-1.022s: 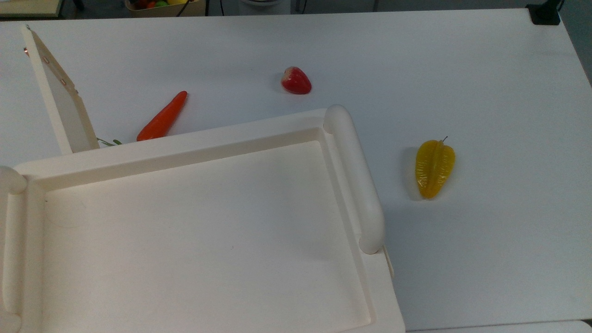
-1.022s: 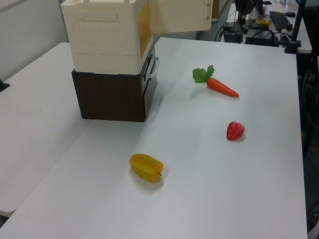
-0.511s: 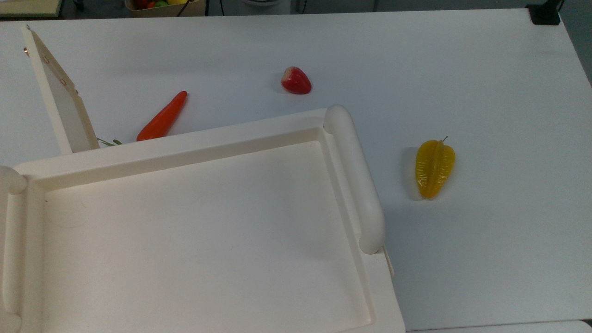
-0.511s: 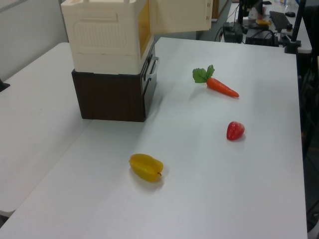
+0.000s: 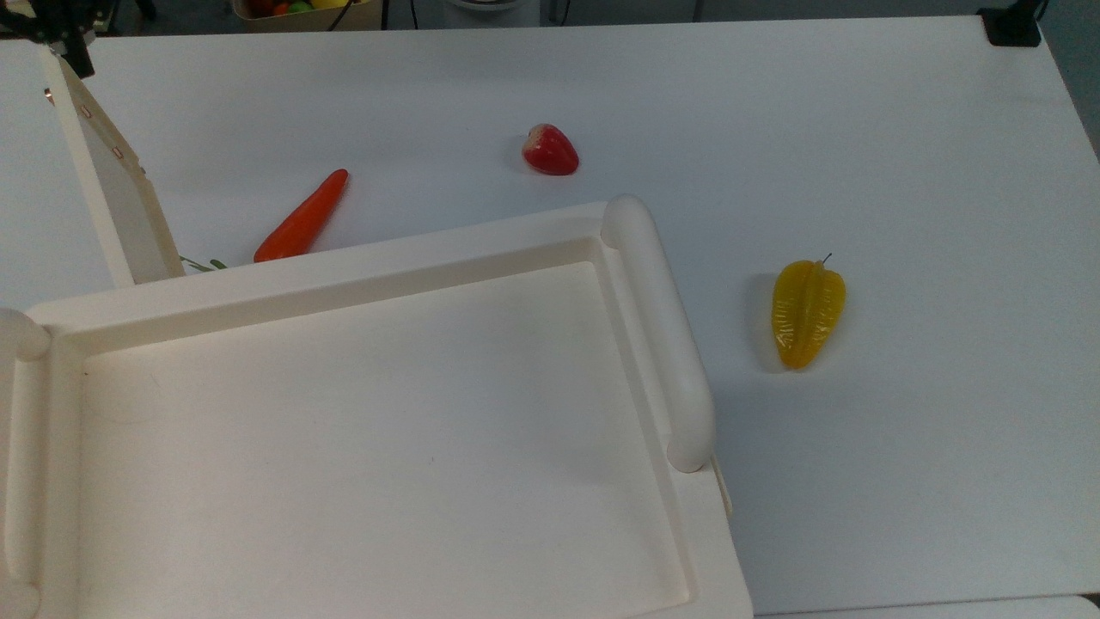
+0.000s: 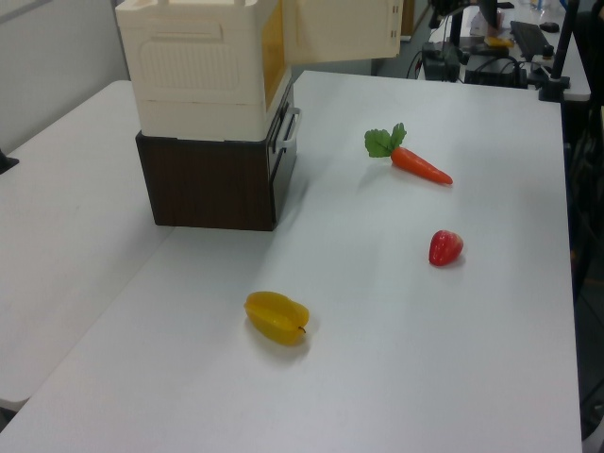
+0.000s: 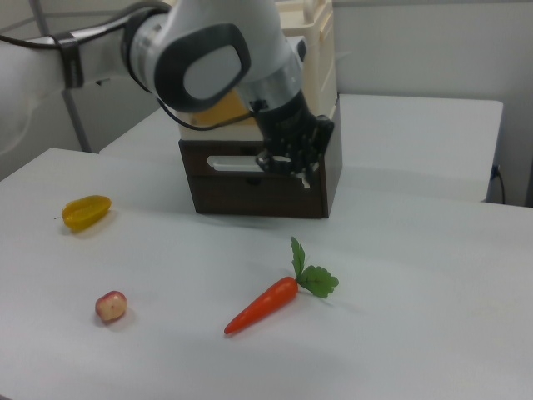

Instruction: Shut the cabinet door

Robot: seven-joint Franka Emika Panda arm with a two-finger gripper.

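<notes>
On the white table (image 5: 859, 103) right now there's one carrot (image 5: 302, 218), one strawberry (image 5: 550, 150) and one yellow starfruit (image 5: 807, 313), so three pieces of toy produce in all. One cream cabinet (image 5: 361, 430) sits there with one door (image 5: 112, 176), on one dark brown base (image 6: 212, 184), and one robot arm (image 7: 225, 67) is in shot

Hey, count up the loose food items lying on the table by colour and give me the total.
Orange: 1, the carrot
Red: 1, the strawberry
Yellow: 1, the starfruit
Total: 3, all lying on the white table
</notes>
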